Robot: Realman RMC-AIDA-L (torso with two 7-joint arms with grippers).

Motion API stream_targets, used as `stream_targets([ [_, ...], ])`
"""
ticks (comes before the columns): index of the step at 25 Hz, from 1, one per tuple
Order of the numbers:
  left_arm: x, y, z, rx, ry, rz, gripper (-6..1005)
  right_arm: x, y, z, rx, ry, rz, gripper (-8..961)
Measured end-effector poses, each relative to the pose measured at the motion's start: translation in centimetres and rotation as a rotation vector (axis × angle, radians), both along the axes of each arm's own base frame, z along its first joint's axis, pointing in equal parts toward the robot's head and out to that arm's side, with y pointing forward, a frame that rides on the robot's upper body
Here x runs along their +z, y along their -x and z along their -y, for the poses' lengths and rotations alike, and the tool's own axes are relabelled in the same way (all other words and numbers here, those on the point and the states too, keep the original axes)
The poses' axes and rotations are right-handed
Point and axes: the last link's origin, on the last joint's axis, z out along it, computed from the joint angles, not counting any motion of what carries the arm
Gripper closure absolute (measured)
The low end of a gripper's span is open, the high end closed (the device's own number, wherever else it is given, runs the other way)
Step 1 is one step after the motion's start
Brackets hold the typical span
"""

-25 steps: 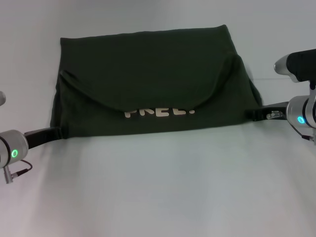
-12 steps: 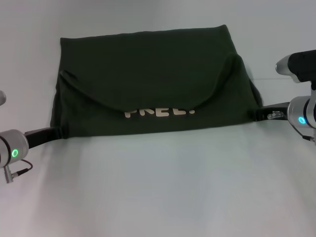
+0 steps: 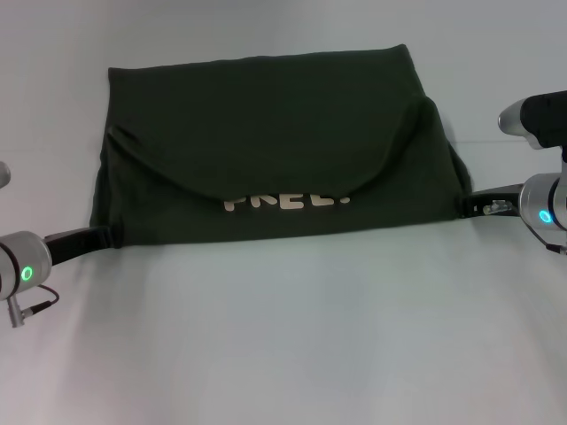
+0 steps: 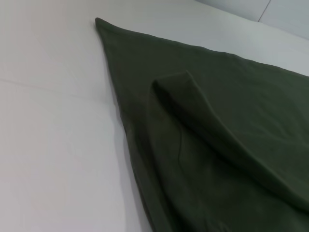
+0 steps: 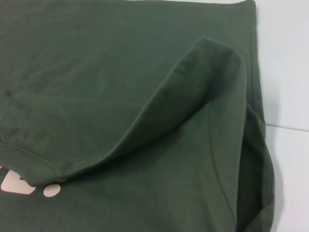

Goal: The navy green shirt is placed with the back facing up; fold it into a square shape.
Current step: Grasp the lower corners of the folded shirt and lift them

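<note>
Navy green shirt (image 3: pixel 275 142), a soft, limp, dark olive cotton rectangle already partly folded, lies flat on the white table (image 3: pixel 283 336). Left gripper (image 3: pixel 108 235) and right gripper (image 3: pixel 467 205) sit at its near corners, the best holds; finger spread cannot be told.

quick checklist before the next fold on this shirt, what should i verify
1. Shirt lying on the table, partly folded with a top flap sagging in a curve: ok.
2. Left gripper at the shirt's near left corner: ok.
3. Right gripper at the shirt's right edge: ok.
4. Jaws closed on fabric, either side: cannot tell.
5. Fold edges straight: not ok, the flap edge bows and the right corner bunches up.
6. Print hidden: not ok, pale letters show below the flap.
</note>
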Motion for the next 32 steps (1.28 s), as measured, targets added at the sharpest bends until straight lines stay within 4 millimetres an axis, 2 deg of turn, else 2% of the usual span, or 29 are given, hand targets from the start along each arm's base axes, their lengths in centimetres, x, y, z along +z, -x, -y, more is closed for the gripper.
stream_targets([
  [3, 0.0, 0.0, 0.0, 0.000, 0.000, 0.001, 971, 0.0, 0.0, 0.0, 0.001, 0.001, 0.001, 926],
  [8, 0.2, -0.3, 0.0, -0.013, 0.011, 0.029, 972, 0.3, -0.1, 0.2, 0.002, 0.011, -0.013, 926],
  [13, 1.4, -0.3, 0.4, -0.022, 0.021, 0.097, 972, 1.4, -0.2, 1.0, 0.011, 0.037, -0.068, 926],
  [19, 2.8, -0.4, 1.3, -0.040, 0.063, 0.162, 971, 2.8, -0.7, 2.7, 0.019, 0.072, -0.132, 926],
  [22, 4.0, -0.3, 2.1, -0.041, 0.116, 0.185, 971, 3.5, -1.1, 3.6, 0.030, 0.085, -0.151, 926],
  [32, 7.2, 0.0, 4.6, -0.059, 0.249, 0.252, 971, 5.6, -2.4, 8.0, 0.093, 0.170, -0.233, 927],
])
